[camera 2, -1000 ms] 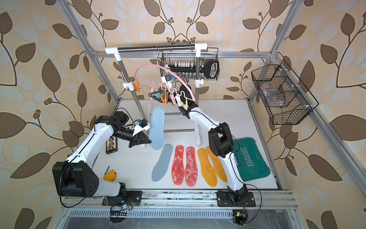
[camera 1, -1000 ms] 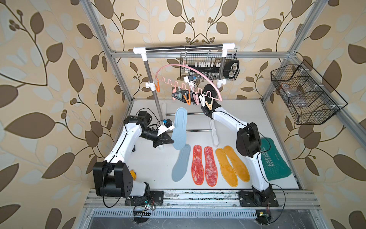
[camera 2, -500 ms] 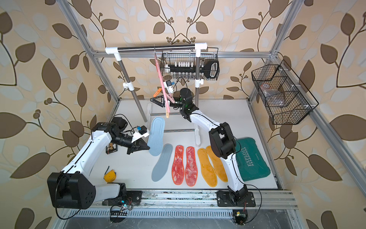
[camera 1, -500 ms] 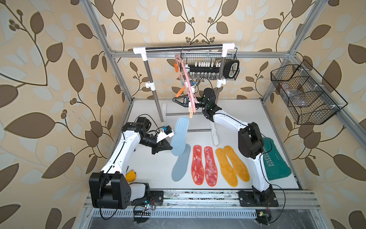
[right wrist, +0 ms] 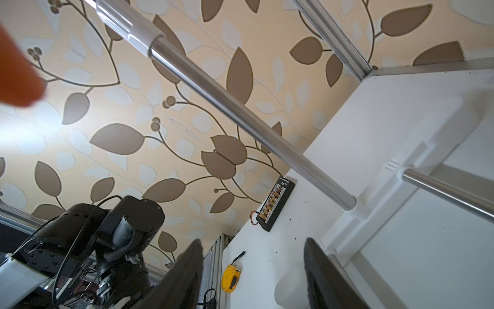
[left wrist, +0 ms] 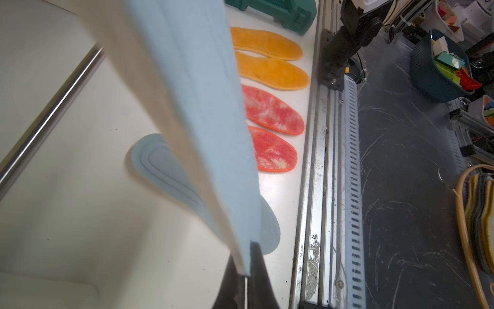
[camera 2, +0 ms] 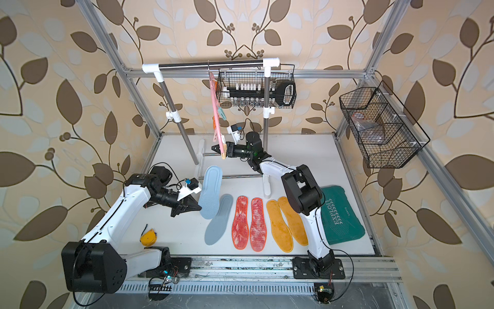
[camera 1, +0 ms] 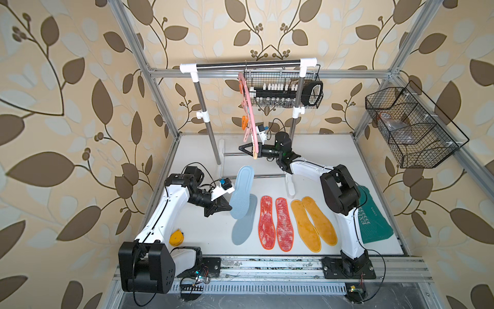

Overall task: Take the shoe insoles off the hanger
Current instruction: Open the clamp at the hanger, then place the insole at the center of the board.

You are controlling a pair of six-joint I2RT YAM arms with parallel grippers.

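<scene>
on the white surface five flat insoles lie in a row: one smooth grey-blue insole, a mottled red-and-white pair and a fuzzy orange-yellow pair. the left tool is clenched on the edge of a second grey-blue insole, held up over the lying one. the thin pink plastic hanger hangs edge-on from the steel rack rail; the right tool, released and empty, sits at its lower end.

Two white-shelled arms with bulky black joint housings.
</scene>
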